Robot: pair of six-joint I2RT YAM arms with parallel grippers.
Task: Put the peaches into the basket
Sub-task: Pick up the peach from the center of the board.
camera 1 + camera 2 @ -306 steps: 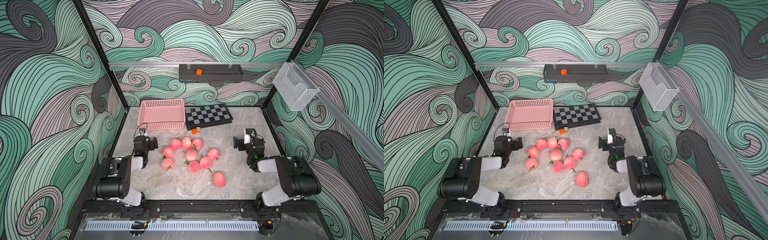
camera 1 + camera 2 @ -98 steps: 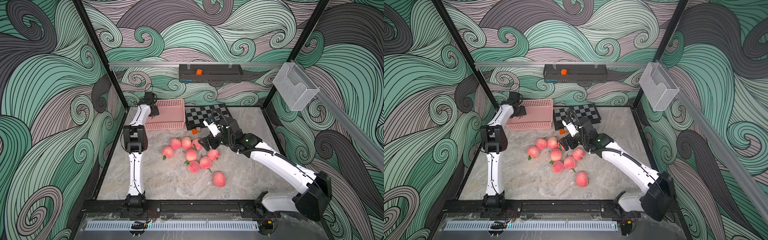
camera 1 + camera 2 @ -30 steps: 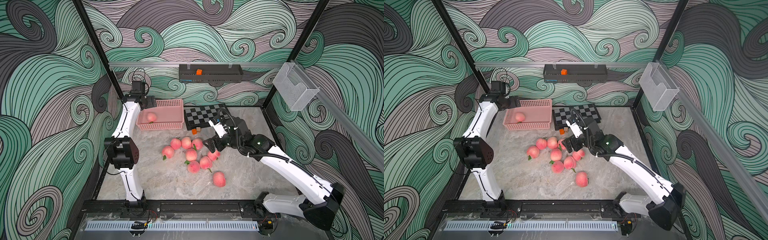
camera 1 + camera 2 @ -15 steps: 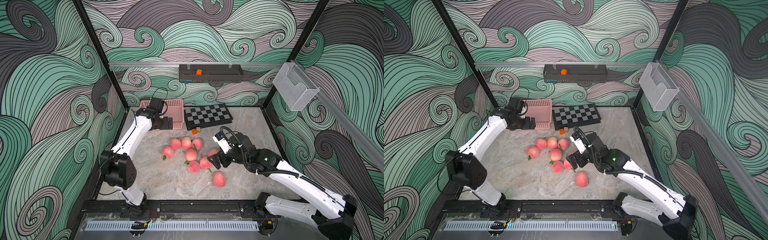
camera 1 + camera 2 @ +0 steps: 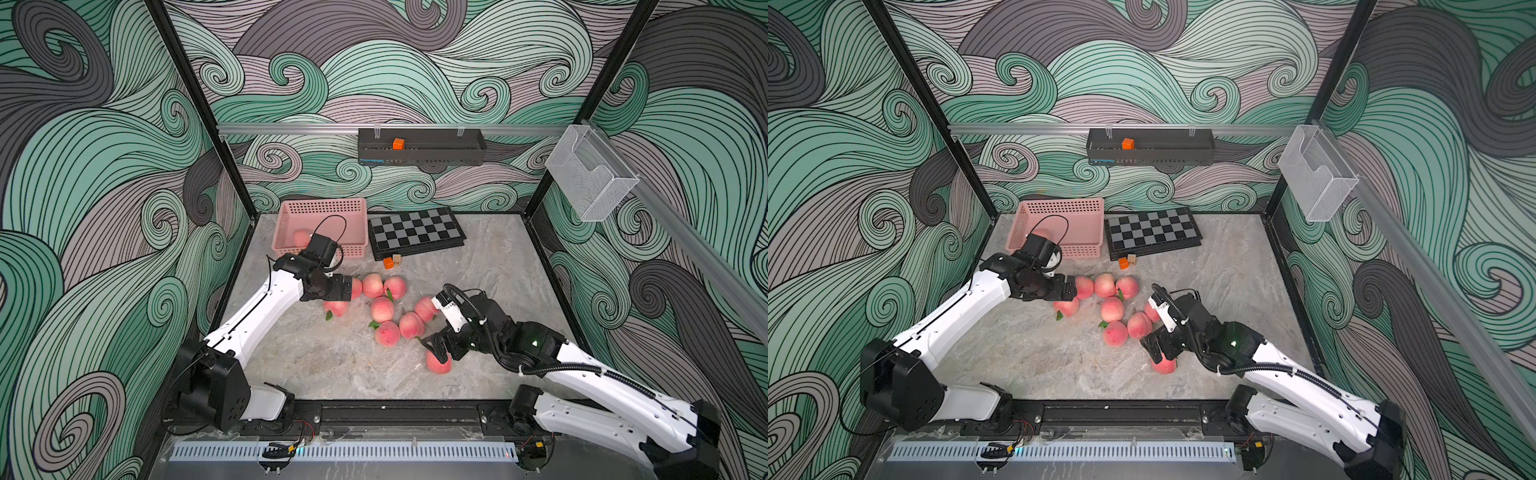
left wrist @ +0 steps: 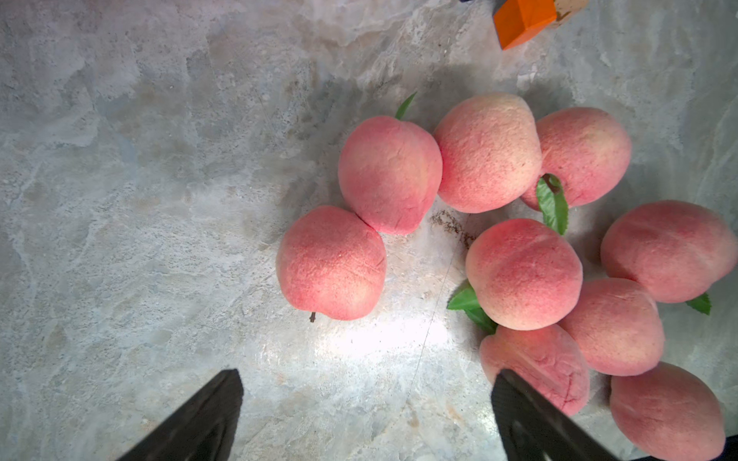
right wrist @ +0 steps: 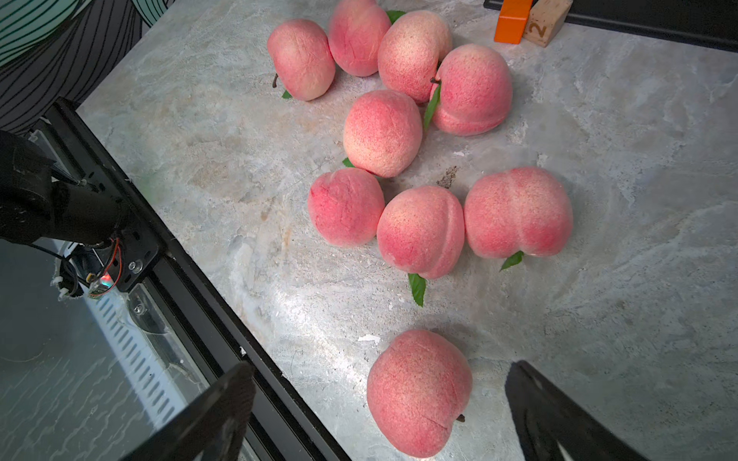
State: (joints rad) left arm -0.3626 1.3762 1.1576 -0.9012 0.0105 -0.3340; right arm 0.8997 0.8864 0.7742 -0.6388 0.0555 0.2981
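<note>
Several pink peaches (image 5: 382,308) lie bunched in the middle of the table, and one peach (image 5: 302,237) rests inside the pink basket (image 5: 324,206) at the back left. My left gripper (image 5: 345,289) hovers open at the cluster's left end. In the left wrist view its jaws (image 6: 367,403) frame bare table, with the nearest peach (image 6: 331,263) just ahead. My right gripper (image 5: 439,347) is open over a lone peach (image 5: 439,364) near the front. That peach (image 7: 417,393) sits well below the spread fingers, untouched.
A checkerboard (image 5: 415,232) lies beside the basket, with an orange cube (image 5: 388,262) and a wooden block (image 5: 398,259) in front of it. A black wall tray (image 5: 419,153) and a clear holder (image 5: 590,174) hang above. The black front rail (image 7: 191,279) runs close to the lone peach.
My left arm has swung from the basket, where a peach now lies, down to the cluster's left end. My right gripper has drawn back and forward to the lone front peach.
</note>
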